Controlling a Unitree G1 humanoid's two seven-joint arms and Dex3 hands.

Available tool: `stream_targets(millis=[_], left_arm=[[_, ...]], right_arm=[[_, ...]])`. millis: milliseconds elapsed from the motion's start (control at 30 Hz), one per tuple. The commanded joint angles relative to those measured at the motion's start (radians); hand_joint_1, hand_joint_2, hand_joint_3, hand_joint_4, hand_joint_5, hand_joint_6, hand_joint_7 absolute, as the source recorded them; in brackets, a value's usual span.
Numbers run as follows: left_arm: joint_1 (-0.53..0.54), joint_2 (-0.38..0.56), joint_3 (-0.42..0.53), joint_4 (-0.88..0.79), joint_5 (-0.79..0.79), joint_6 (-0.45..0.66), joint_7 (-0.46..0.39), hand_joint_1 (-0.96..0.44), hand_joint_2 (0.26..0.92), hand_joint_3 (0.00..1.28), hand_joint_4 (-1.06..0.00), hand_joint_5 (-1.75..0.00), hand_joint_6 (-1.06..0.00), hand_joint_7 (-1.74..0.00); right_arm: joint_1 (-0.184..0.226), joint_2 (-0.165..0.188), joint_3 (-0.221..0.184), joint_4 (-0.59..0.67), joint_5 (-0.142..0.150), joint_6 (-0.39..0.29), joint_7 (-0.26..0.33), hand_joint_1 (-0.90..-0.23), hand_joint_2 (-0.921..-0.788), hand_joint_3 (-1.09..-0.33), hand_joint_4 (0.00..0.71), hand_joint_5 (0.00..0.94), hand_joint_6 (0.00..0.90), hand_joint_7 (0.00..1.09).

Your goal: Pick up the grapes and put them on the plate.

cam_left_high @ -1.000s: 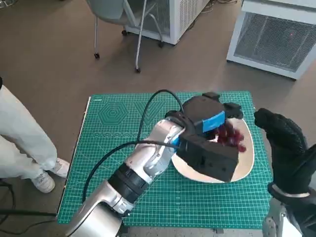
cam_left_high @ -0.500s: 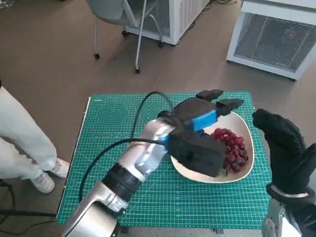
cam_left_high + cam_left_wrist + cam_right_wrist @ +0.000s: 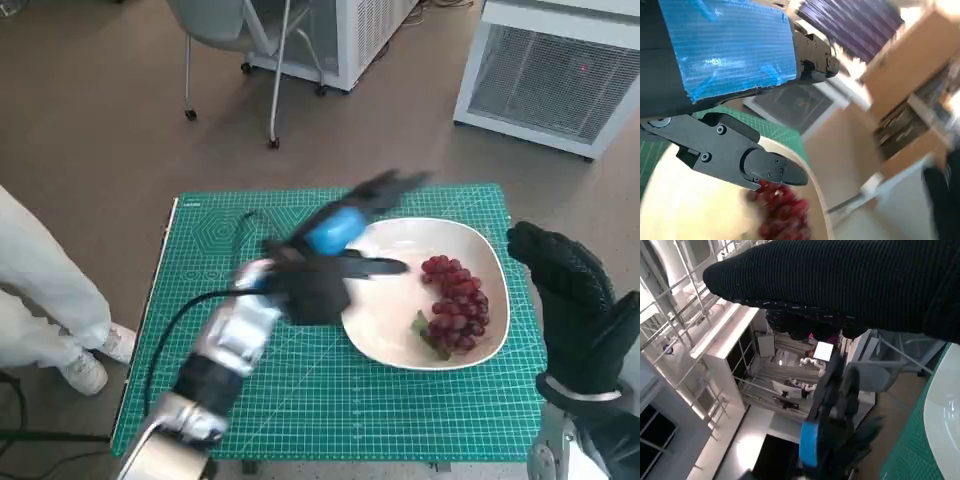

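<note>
The left hand has let go and swung back off the plate toward the middle of the mat, fingers spread and holding nothing, though it is motion-blurred; the grapes now lie on the plate's right side, so the task looks done. The gloved right hand stays raised just beside the plate's right edge, apparently empty with fingers loosely apart. The tabletop carries a green cutting mat; around it are a chair, white cabinets and a person's leg.

A lab: green cutting mat, vented equipment cabinets, rolling chair
</note>
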Motion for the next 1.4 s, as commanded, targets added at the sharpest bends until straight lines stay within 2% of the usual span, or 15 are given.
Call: stream_targets(millis=[33,200,333,600,867,1400], left_arm=[[0.076,0.027,0.097,-0.022,-0.153,-0.069,-0.081,-0.55,0.921,0.23,-0.02,-0.01,-0.21,-0.02],[0.137,0.027,0.181,-0.063,-0.319,-0.069,-0.181,-0.54,0.921,0.25,-0.05,-0.02,-0.22,-0.02],[0.197,0.018,0.24,-0.14,-0.454,-0.026,-0.247,-0.53,0.921,0.26,-0.07,-0.02,-0.22,-0.02],[0.301,0.01,0.299,-0.304,-0.614,0.088,-0.296,-0.54,0.921,0.29,-0.06,-0.01,-0.2,-0.01],[0.384,0.013,0.315,-0.417,-0.644,0.124,-0.304,-0.54,0.921,0.3,-0.07,-0.01,-0.2,-0.01],[0.478,0.018,0.31,-0.517,-0.655,0.204,-0.313,-0.53,0.921,0.33,-0.07,0.0,-0.22,-0.01]], right_arm=[[0.025,0.008,0.006,0.0,-0.005,0.018,-0.01,-0.476,-0.921,-0.547,0.531,0.001,0.194,0.58],[0.025,0.009,0.009,-0.003,-0.006,0.022,-0.012,-0.481,-0.921,-0.546,0.531,0.001,0.194,0.58],[0.023,0.01,0.01,-0.003,-0.007,0.024,-0.013,-0.482,-0.921,-0.546,0.531,0.001,0.193,0.59],[0.017,0.012,0.015,-0.005,-0.007,0.034,-0.017,-0.486,-0.921,-0.543,0.532,0.001,0.191,0.59],[0.016,0.013,0.02,-0.009,-0.004,0.039,-0.016,-0.486,-0.921,-0.541,0.533,0.001,0.191,0.59],[0.026,0.015,0.024,-0.022,0.008,0.055,-0.009,-0.489,-0.921,-0.533,0.532,0.001,0.189,0.59]])
